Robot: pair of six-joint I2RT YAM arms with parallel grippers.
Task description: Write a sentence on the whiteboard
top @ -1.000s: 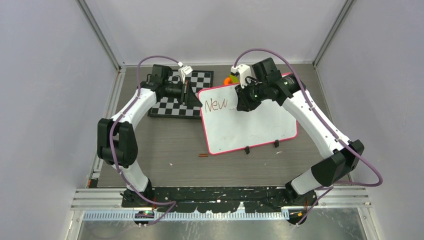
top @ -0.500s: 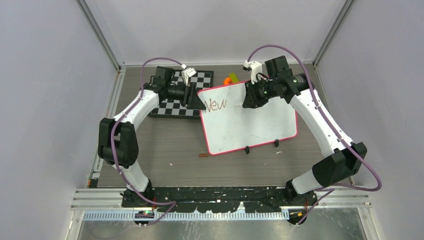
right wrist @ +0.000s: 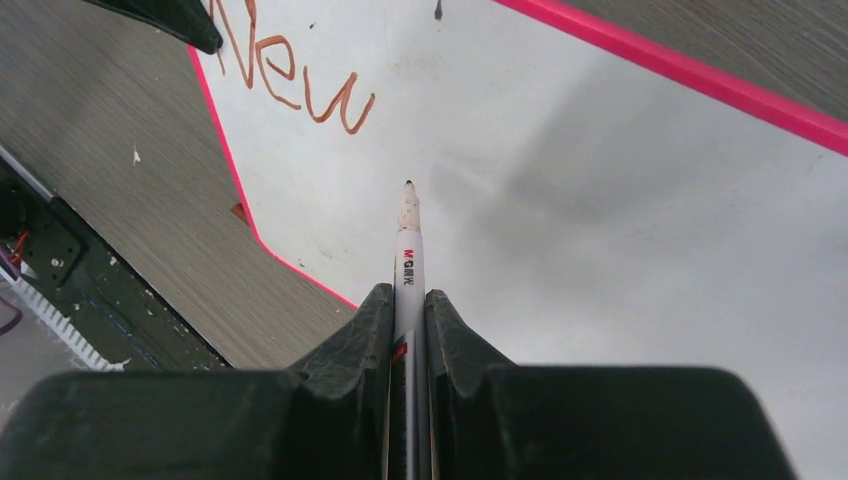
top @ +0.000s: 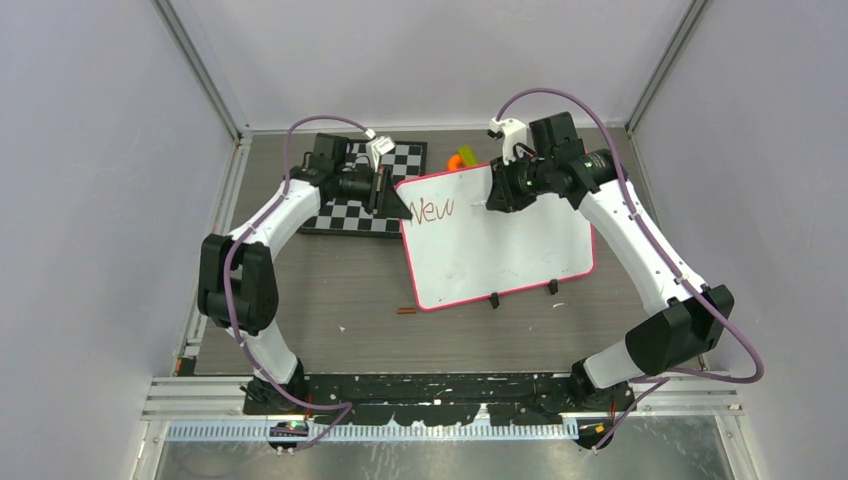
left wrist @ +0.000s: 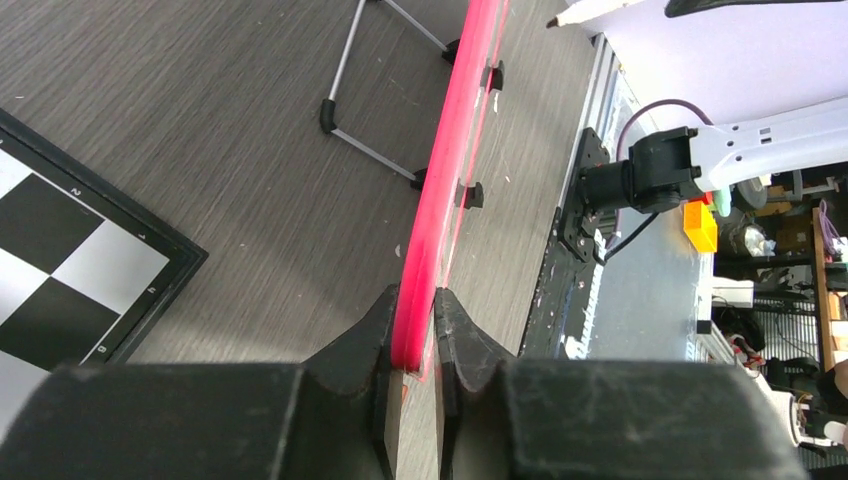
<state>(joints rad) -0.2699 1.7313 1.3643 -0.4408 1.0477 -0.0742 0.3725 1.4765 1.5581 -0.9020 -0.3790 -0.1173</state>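
- Whiteboard [top: 500,245] lying on table [top: 330,290], skewed, far-left corner overlapping checkerboard [top: 345,215].
- Left gripper [left wrist: 415,300] pinching whiteboard's red-pink rim at that corner, one finger on each side of edge.
- Right gripper [right wrist: 408,300] clamping white marker [right wrist: 408,230], tip pointing at blank area of whiteboard right of writing; tip contact with surface: cannot tell.
- Sentence [right wrist: 300,80] showing only "New" in reddish-brown, near upper-left of whiteboard.
- Two black clips [top: 494,299] sitting on near long edge.

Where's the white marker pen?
Right wrist view: the white marker pen is clamped in the right gripper, its tip over the pink-rimmed whiteboard, near the reddish word "New".
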